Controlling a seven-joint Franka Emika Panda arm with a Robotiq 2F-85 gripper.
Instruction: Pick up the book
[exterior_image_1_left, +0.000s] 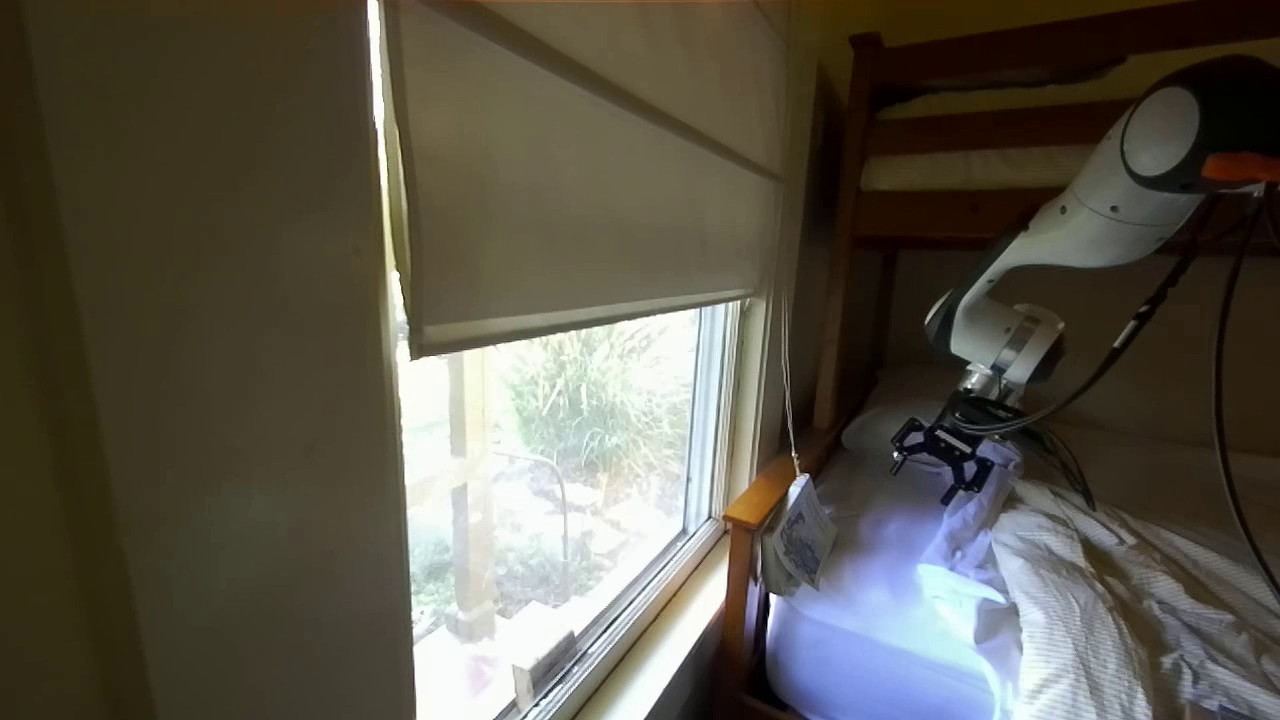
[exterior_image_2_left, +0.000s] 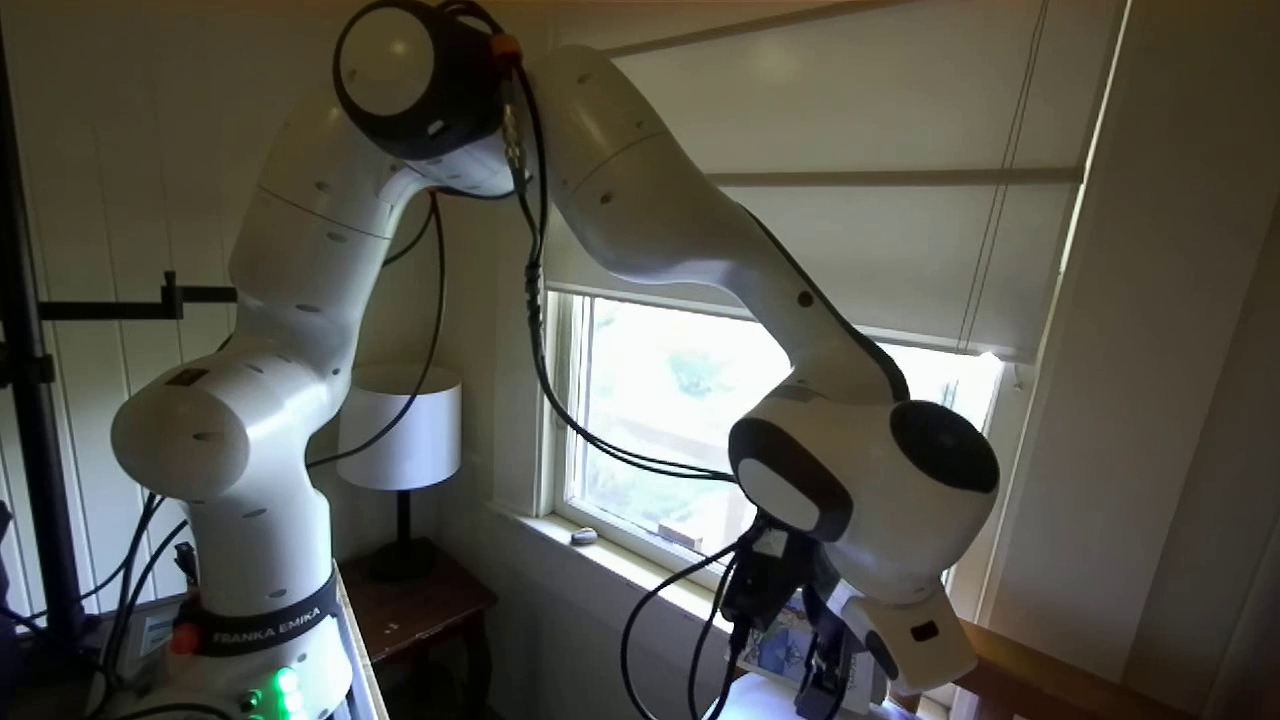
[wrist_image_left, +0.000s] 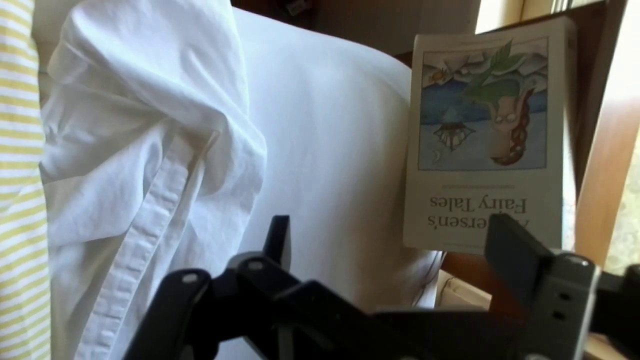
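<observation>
The book (exterior_image_1_left: 803, 532) is a pale paperback with a mermaid picture and the title "Fairy Tales". In an exterior view it stands tilted at the bed's edge, by the wooden bed post. It shows partly behind the arm in an exterior view (exterior_image_2_left: 780, 648). In the wrist view the book (wrist_image_left: 482, 115) is at the right, its title upside down. My gripper (exterior_image_1_left: 922, 484) is open and empty above the mattress, apart from the book. In the wrist view one fingertip of the gripper (wrist_image_left: 390, 220) overlaps the book's lower part; the other is over the white sheet.
The wooden bed end (exterior_image_1_left: 745, 540) and window sill (exterior_image_1_left: 660, 640) are beside the book. A blind cord (exterior_image_1_left: 787, 380) hangs above it. A white sheet (wrist_image_left: 150, 125) and striped blanket (exterior_image_1_left: 1080, 600) lie on the mattress (exterior_image_1_left: 870, 640). A lamp (exterior_image_2_left: 400, 430) stands on a side table.
</observation>
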